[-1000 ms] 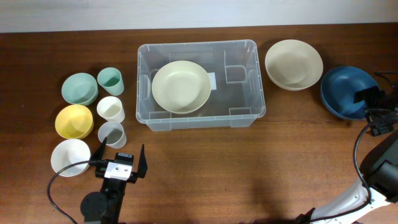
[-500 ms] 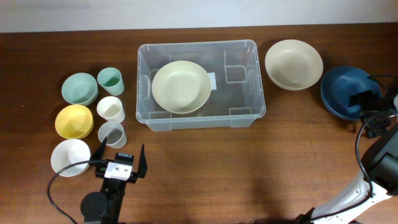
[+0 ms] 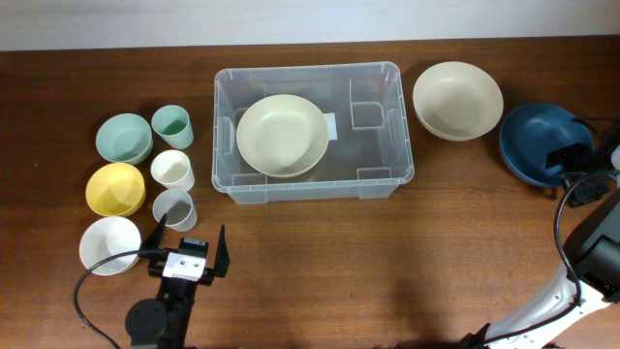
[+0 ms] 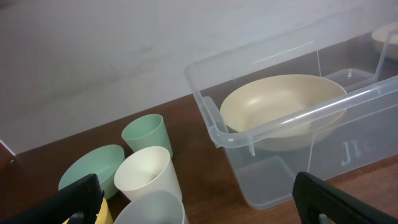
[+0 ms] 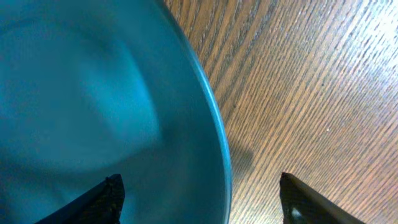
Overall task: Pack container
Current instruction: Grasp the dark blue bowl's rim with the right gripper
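Container [image 3: 310,68] of clear rectangular plastic at table centre, holding a cream round bowl [image 3: 282,135]. Left gripper [image 3: 189,242] hovers beside the small cups [image 3: 173,189], jaws wide apart and empty. Right gripper [image 5: 199,196] straddles the dark blue bowl [image 3: 533,141], jaws apart, the rim between them.

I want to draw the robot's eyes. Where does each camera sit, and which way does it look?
Overhead: above the table, looking straight down on the container and cups; the left arm and right arm show.
Left wrist: low on the left arm, facing over the cups into the container; its open jaws' tips fill the bottom corners.
Right wrist: on the right arm, looking down at the blue bowl; its jaws stand apart, either side of the rim.
Shared: overhead and left wrist both see the cream bowl inside the container.
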